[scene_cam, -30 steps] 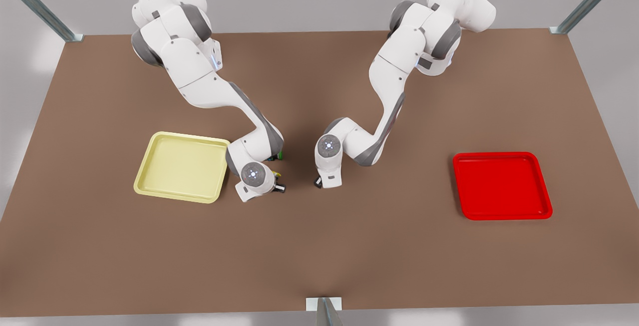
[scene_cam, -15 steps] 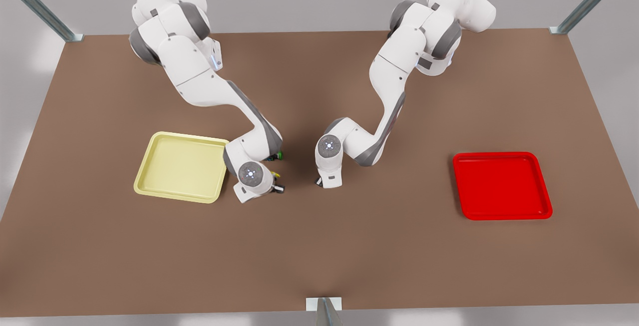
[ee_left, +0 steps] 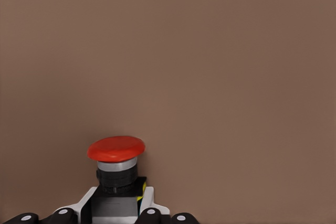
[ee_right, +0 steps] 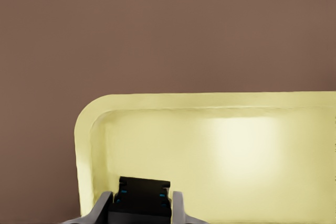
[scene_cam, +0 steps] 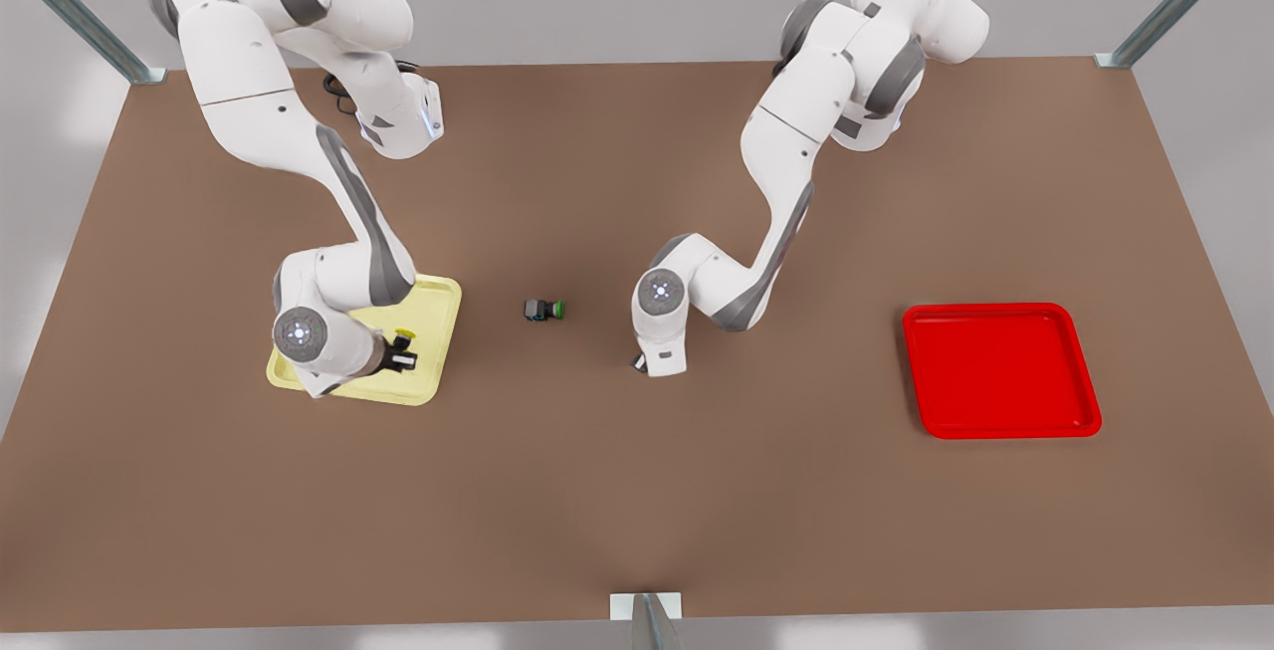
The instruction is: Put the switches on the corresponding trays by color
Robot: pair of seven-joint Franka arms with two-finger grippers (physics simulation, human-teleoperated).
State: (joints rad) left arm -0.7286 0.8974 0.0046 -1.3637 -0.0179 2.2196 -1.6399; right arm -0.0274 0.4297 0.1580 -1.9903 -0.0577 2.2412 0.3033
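— Where's the yellow switch (scene_cam: 402, 338) right now?

— It's over the yellow tray (scene_cam: 438, 331). The right tool (scene_cam: 401, 355), the one on the front view's left, is closed on its dark body (ee_right: 139, 196), with the yellow cap poking out past the fingers (ee_right: 177, 205). From the right wrist view you can see a rounded corner of the tray and its raised rim below the switch.

— And the red one?

— The red switch (ee_left: 116, 169) is in the left tool (ee_left: 119, 214), the one on the front view's right, near the middle of the tabletop (scene_cam: 637, 491). Its fingers (ee_left: 148, 203) are clamped on either side of the boxy body, and the broad red cap stands clear above them. Only brown tabletop shows behind it.

— So it isn't near its tray?

— No. The red tray (scene_cam: 1000, 369) lies well apart, off to the front view's right.

— Anything lying between the two arms?

— A green switch (scene_cam: 543, 310) lies on its side on the tabletop, between the yellow tray and the left tool, with its cap pointing to the front view's right. Neither tool touches it.
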